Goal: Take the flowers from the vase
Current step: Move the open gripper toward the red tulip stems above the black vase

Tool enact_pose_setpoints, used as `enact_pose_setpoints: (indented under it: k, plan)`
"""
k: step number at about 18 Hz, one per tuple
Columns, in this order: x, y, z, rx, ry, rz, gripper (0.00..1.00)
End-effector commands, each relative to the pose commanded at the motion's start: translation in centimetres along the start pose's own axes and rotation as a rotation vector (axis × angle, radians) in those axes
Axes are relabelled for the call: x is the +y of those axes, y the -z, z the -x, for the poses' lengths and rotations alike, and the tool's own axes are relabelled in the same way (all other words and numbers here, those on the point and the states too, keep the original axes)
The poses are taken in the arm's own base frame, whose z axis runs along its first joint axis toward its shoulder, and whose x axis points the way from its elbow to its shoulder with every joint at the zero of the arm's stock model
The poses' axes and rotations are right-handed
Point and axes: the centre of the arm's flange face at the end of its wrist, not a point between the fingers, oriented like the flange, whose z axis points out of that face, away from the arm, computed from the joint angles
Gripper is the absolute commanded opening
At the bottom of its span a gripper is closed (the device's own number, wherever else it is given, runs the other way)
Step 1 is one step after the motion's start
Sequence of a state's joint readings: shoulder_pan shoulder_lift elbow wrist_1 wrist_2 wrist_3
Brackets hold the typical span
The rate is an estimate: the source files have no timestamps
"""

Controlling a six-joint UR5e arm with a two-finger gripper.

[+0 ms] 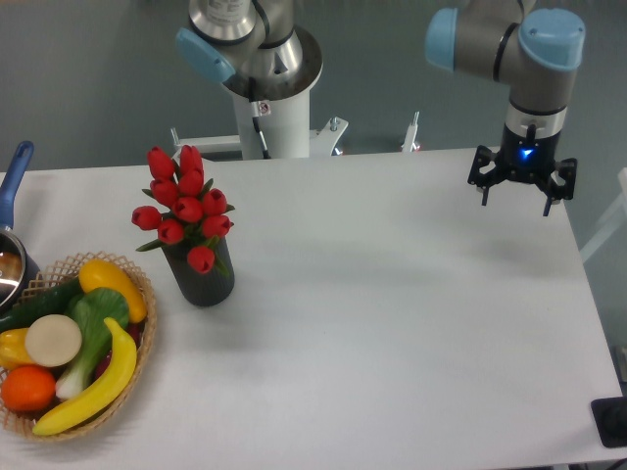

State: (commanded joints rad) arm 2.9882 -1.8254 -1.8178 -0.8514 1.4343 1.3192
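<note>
The flowers [185, 204], a bunch of red tulip buds with green leaves, stand upright in the vase [202, 279], a short dark cylinder on the left half of the white table. My gripper [516, 201] hangs above the table's far right side, far from the flowers. Its fingers point down and are spread apart with nothing between them.
A woven basket [137, 279] of fruit and vegetables sits at the front left, close to the vase. A pot with a blue handle [14, 176] is at the left edge. The robot's white base [269, 113] stands behind the table. A dark object [611, 421] lies off the front right corner.
</note>
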Motion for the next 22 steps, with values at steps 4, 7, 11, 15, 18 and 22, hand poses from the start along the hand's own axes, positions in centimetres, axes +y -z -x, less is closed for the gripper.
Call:
enact_pose_setpoints:
  k: [4, 7, 11, 15, 18, 22]
  plan:
    - [0.0, 0.1, 0.0, -0.001, -0.001, -0.011, 1.00]
    - [-0.5, -0.1, -0.3, 0.002, -0.006, -0.017, 1.00]
    - [-0.8, -3.5, -2.2, 0.040, 0.004, -0.094, 1.00]
    - [-2.5, -3.6, -3.6, 0.075, -0.008, -0.234, 1.00]
    - [-4.6, -2.0, -6.2, 0.122, -0.024, -0.395, 1.00]
    - [-6.2, -1.8, -11.9, 0.235, -0.042, -0.584, 1.00]
